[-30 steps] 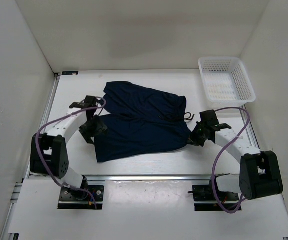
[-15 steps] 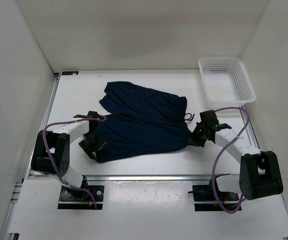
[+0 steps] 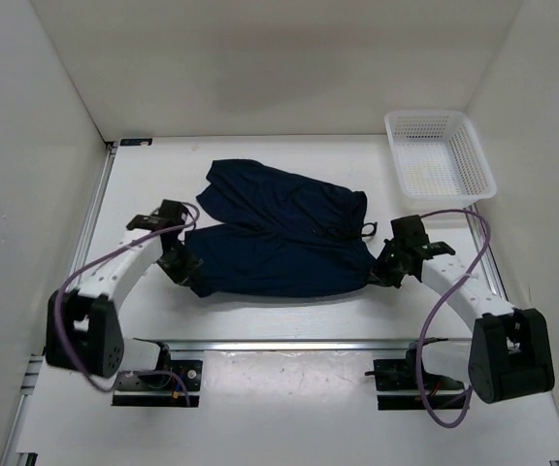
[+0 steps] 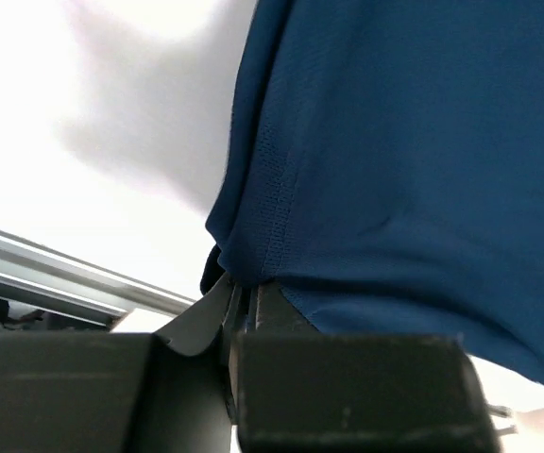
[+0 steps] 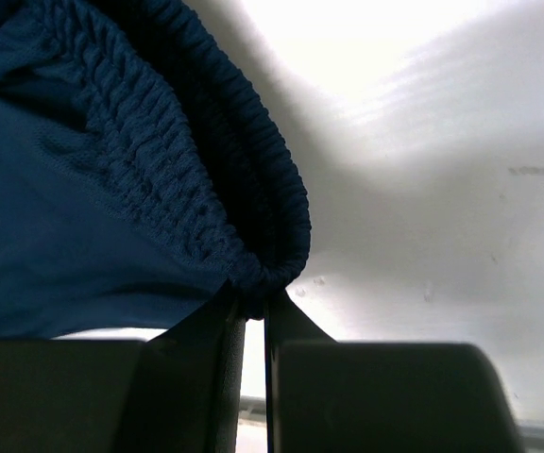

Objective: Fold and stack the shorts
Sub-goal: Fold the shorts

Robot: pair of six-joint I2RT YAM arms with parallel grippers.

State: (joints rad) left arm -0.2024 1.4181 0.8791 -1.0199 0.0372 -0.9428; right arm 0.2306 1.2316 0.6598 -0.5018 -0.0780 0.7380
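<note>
Left gripper [image 4: 244, 294] is pinched almost shut on a leg hem corner of the shorts [image 3: 279, 238]. It's a thin bite, just a sliver of fabric between the fingers. Right gripper [image 5: 251, 304] is closed the same way on the elastic waistband edge. Shorts sit mid-table, near edge seems lifted between both grippers, far leg flat. Risk: hem slips from the left pinch if the arms pull apart, or an uneven lift skews the fold. White mesh basket [image 3: 425, 116] far right, well apart.

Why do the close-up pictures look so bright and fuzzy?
Left wrist view: the table glares white and a soft grey shadow blurs beside the shorts. Right wrist view: glare up top, waistband sharp. Top view: evenly lit, clear.
</note>
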